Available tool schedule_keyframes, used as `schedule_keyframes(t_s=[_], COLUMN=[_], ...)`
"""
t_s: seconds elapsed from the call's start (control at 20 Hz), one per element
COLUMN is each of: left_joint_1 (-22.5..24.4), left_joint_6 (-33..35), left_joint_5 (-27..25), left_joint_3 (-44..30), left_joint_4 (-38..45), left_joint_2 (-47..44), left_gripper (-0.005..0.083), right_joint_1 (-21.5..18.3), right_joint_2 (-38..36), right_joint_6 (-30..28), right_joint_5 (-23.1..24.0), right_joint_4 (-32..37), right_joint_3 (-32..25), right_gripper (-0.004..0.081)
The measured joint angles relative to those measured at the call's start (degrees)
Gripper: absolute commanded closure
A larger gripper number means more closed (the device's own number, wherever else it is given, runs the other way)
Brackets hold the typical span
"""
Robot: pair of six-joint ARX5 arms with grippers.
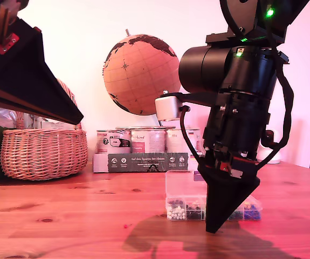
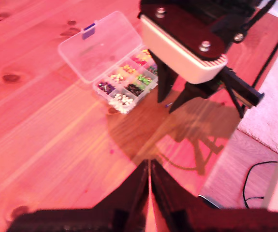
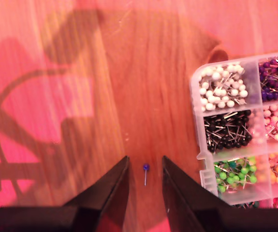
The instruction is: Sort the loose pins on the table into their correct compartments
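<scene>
A: While the blue-headed pin [image 3: 145, 167] lies flat on the table [image 1: 63, 216] between the fingers of my second gripper [image 3: 145, 188], nothing is gripped yet; the jaws stand narrowly apart, with bare wood either side of the needle.

B: Why hold them so close together?

A: I judge it suits so thin a thing; a small gap needs only a small closing, and the pin is less likely to be flicked away. The pin sits just beside the box [image 3: 240, 140], near the black and green compartments [image 3: 228, 130], outside the wall.

B: And the arm's pose?

A: In the exterior view the second arm comes down steeply from above, its dark tip [image 1: 219, 213] pointing at the wood in front of the box [image 1: 190, 189]; the box lid lies open.

B: The other one?

A: My first gripper [image 2: 149, 181] hangs high at the exterior view's left, well away from the work; its jaws look closed, with only a sliver showing between them, holding nothing.

B: The red-headed pin?

A: A tiny red speck [image 1: 124, 226] rests on the table, towards the exterior view's left of the box; too small to be sure.
</scene>
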Motion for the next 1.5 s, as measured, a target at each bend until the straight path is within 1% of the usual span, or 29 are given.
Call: schedule_keyframes(t_s=[0.25, 0.4, 0.7, 1.0, 1.25, 1.45, 1.5], left_joint_1=[-0.8, -2.1, -3.6, -3.7, -3.7, -3.7, -3.7], left_joint_6=[0.0, 0.0, 0.0, 0.0, 0.0, 0.0, 0.0], left_joint_5=[-0.1, -1.6, -2.7, -2.9, -3.0, -3.0, -3.0], left_joint_3=[0.0, 0.0, 0.0, 0.0, 0.0, 0.0, 0.0], left_joint_4=[1.0, 1.5, 1.5, 1.8, 1.8, 1.8, 1.8], left_joint_2=[0.0, 0.0, 0.0, 0.0, 0.0, 0.0, 0.0], left_gripper=[0.0797, 0.0797, 0.0797, 0.0797, 0.0797, 0.0797, 0.0797], right_joint_1=[0.0, 0.0, -0.2, -0.4, -0.4, -0.4, -0.4], right_joint_2=[0.1, 0.3, 0.5, 1.0, 1.4, 1.6, 1.6], right_joint_6=[0.0, 0.0, 0.0, 0.0, -0.1, -1.5, -1.5], right_joint_5=[0.0, 0.0, 0.0, 0.0, 0.0, 0.0, 0.0], right_joint_4=[-0.9, -0.9, -0.9, -1.0, -1.6, -2.3, -2.4], right_joint_3=[0.0, 0.0, 0.0, 0.6, 1.2, 1.5, 1.5], right_gripper=[0.0588, 0.0588, 0.0588, 0.0597, 0.0686, 0.0783, 0.0783])
